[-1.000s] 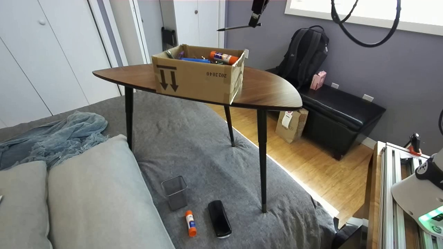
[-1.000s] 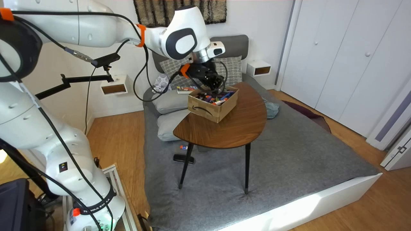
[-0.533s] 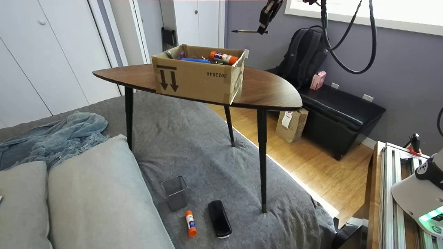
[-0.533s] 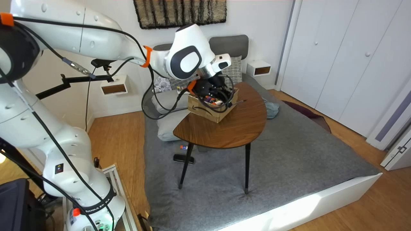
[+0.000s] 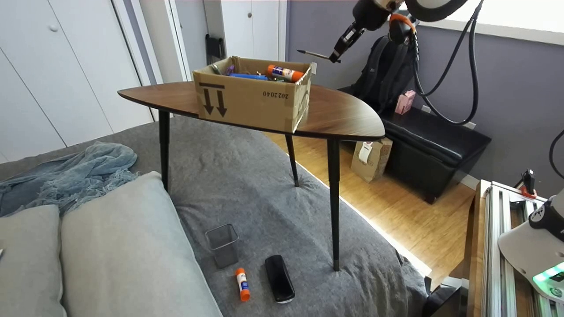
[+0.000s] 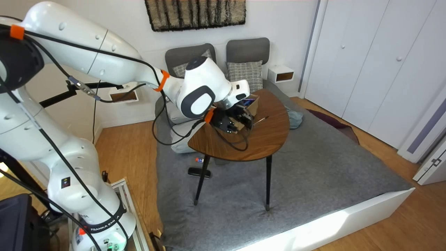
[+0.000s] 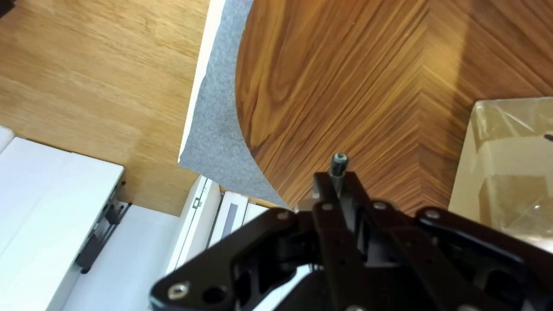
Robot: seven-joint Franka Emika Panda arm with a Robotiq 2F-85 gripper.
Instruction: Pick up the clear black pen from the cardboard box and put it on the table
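End effector (image 5: 335, 56) pinching pen (image 7: 339, 163), apparently above table (image 5: 348, 110), outside box (image 5: 251, 102) edge

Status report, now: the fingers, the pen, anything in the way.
Fingers shut on the pen. Held above the table, not yet down. Cardboard box at right in wrist view, probably no obstacle.
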